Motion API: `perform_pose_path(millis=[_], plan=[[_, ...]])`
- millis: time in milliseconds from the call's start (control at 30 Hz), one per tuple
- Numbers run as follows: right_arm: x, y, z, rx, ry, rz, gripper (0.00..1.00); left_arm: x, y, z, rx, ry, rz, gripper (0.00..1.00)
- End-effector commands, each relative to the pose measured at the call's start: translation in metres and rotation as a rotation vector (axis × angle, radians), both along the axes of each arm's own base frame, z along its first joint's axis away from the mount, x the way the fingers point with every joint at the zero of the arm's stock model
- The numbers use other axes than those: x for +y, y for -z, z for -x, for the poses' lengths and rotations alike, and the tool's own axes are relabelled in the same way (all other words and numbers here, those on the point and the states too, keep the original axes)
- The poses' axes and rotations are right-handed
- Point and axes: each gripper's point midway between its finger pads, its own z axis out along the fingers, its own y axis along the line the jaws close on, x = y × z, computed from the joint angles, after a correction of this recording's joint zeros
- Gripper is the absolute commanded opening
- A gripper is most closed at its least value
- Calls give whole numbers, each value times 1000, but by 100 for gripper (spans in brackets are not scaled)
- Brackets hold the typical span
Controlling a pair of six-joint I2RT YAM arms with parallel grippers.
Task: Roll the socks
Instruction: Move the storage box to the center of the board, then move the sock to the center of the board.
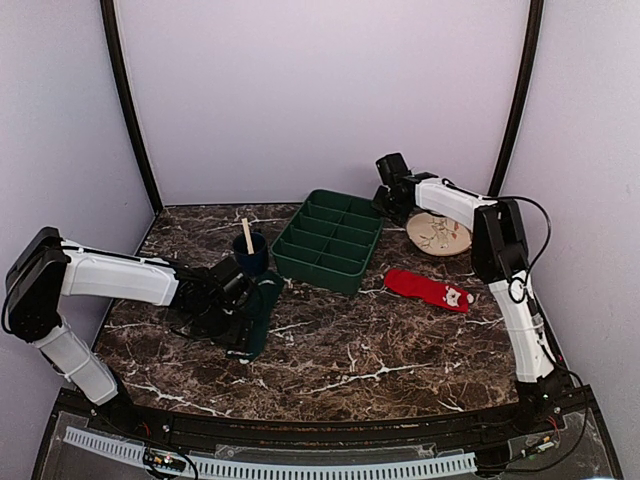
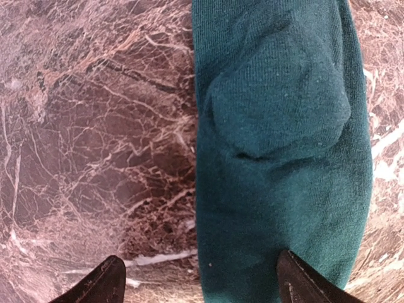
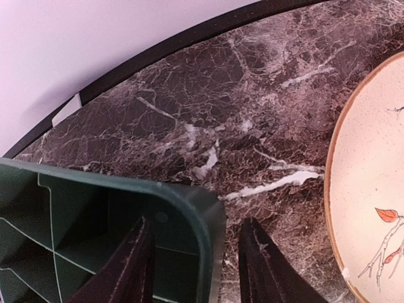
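Observation:
The dark teal sock [image 1: 264, 305] lies lengthwise on the marble at the left, with a raised fold in its middle [image 2: 278, 113]. My left gripper [image 1: 243, 318] hovers over it, open wide [image 2: 202, 287]. One fingertip [image 2: 95, 287] is over bare marble and the other is over the sock's near end. The red sock [image 1: 428, 290] with white patches lies flat at the right, touched by nothing. My right gripper [image 1: 384, 200] is at the far right corner of the green tray [image 3: 208, 214]. It is open [image 3: 196, 265], its jaws astride the tray's corner wall without pressing on it.
The green compartment tray [image 1: 330, 240] stands mid-table. A dark blue cup [image 1: 250, 252] with a wooden stick stands left of it. A cream plate [image 1: 438, 234] [image 3: 372, 189] lies at the back right, close to my right gripper. Walls enclose the table's back and sides.

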Motion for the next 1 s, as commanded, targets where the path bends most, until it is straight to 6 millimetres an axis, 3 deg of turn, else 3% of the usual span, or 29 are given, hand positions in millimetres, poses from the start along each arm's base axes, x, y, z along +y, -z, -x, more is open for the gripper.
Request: perform_pose_path(millis=[0,233,400,533,733,967], plan=[[20,-82,7,-177,-102,4,43,-5,-20,-7,-54,-6,24,86],[24,-135,52,-256,-206,91,46,-13,-27,-18,-101,6,36,86],[26,-160,101,-276,-290,150,47,-17,-28,-20,-106,16,43,86],[38,-160,153,-263,-387,205,47,-16,-22,-15,-93,22,51,86],[61,-137,231,-235,-493,226,47,-18,-4,4,-58,54,20,86],[83,-119,278,-208,-553,282,47,-32,14,34,-7,128,-42,86]])
